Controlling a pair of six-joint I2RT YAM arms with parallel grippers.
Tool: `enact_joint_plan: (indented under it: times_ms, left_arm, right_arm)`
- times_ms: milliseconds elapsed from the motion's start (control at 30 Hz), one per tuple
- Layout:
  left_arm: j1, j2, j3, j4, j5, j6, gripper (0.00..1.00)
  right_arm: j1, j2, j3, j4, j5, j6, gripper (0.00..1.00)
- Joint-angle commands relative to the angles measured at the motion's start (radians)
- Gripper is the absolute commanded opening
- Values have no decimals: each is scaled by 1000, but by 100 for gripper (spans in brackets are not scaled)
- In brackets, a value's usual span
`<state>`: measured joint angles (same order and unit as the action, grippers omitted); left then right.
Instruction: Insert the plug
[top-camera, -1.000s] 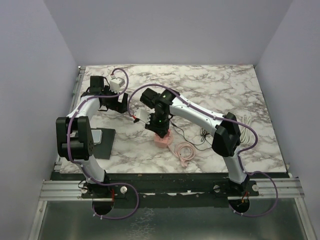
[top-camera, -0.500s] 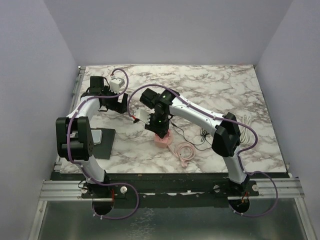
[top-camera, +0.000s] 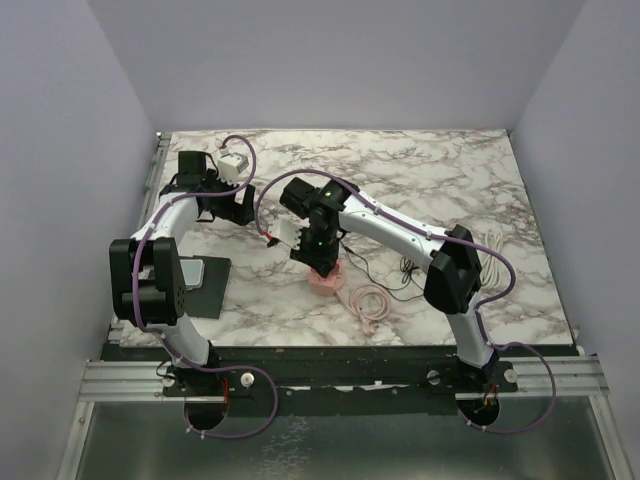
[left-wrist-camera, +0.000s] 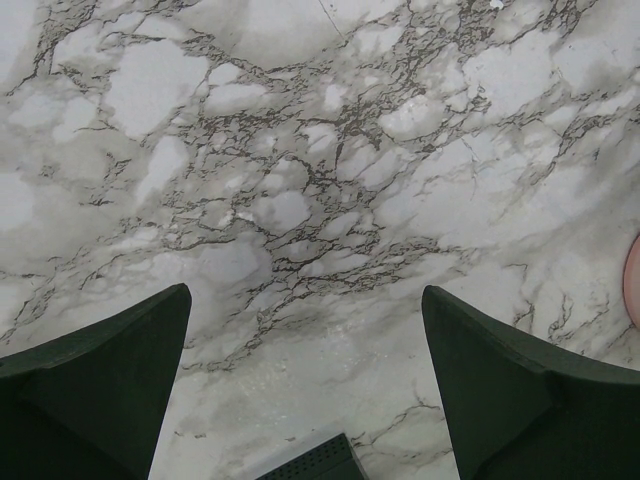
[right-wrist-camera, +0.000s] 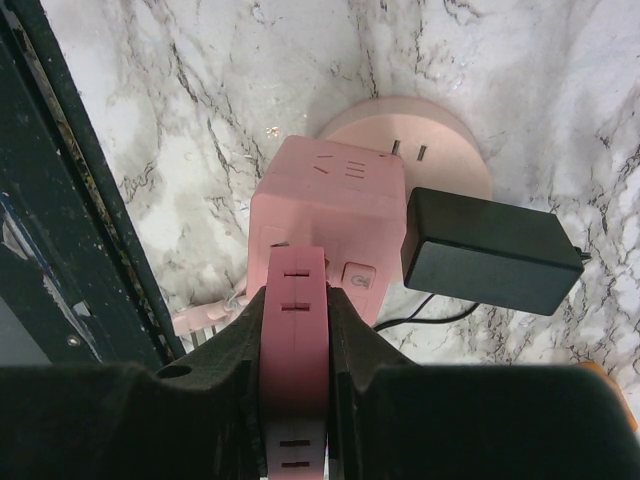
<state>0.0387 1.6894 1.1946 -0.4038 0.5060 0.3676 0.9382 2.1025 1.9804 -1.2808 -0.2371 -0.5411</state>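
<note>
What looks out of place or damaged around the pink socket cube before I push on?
Nothing stands out. The pink socket cube sits square on its round base, the black adapter lies flush against its side, and the pink plug is gripped straight between the right fingers.

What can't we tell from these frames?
- Right wrist: the prongs of the flat pink plug, and whether they have entered the pink cube socket. The plug's own body and the jaws cover them.
- Top external: the same contact. The right arm covers it, and it is too small.
- Left wrist: the pink sliver is cut off by the right edge, the dark ribbed block by the bottom edge.
</note>
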Motion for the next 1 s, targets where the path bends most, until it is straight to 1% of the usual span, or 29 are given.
enact_joint_plan:
  times_ms: [0, 700, 967]
  left_arm:
    - [-3, -31, -16, 11, -16, 11, 99]
    - [-1, -42, -20, 11, -31, 21, 99]
    - [0, -40, -18, 11, -25, 20, 99]
  right_arm:
    - [10, 36, -20, -12, 9, 0, 1]
    - [10, 63, -59, 5, 11, -7, 1]
    - [10, 50, -39, 12, 64, -11, 1]
